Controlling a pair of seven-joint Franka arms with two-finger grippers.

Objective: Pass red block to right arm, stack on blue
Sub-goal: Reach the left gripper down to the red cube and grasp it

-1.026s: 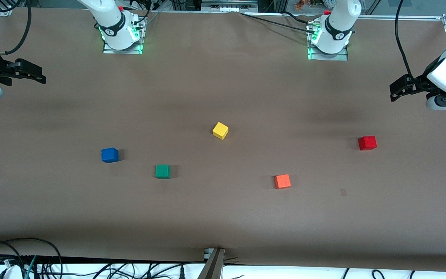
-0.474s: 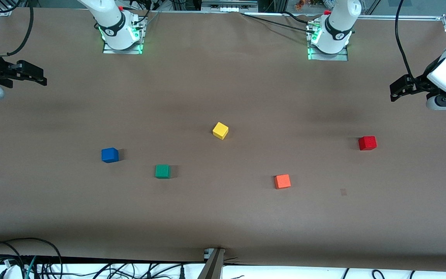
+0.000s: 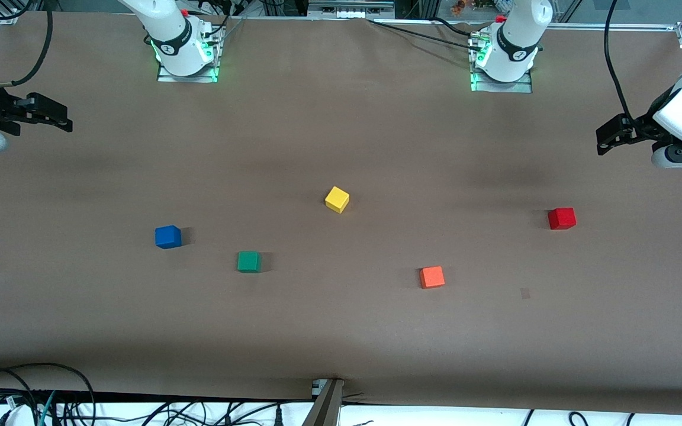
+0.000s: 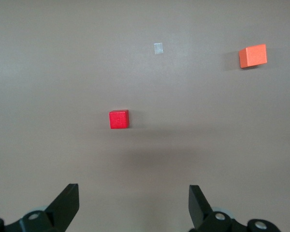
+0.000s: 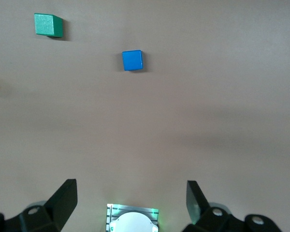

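Overhead, we see the left gripper (image 3: 604, 137) hanging fingers spread above bare table at its end, and the right gripper (image 3: 60, 118) likewise spread at its own end. We find the red block (image 3: 562, 218), a squat deep-red cube, flat near the left arm; the blue (image 3: 167, 236) sits flat near the right arm.

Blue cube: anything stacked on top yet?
No. The blue cube has a bare top face in the front and right wrist views. The red block sits on the table near the left arm's end. Both the left gripper and the right gripper are open, holding nothing.
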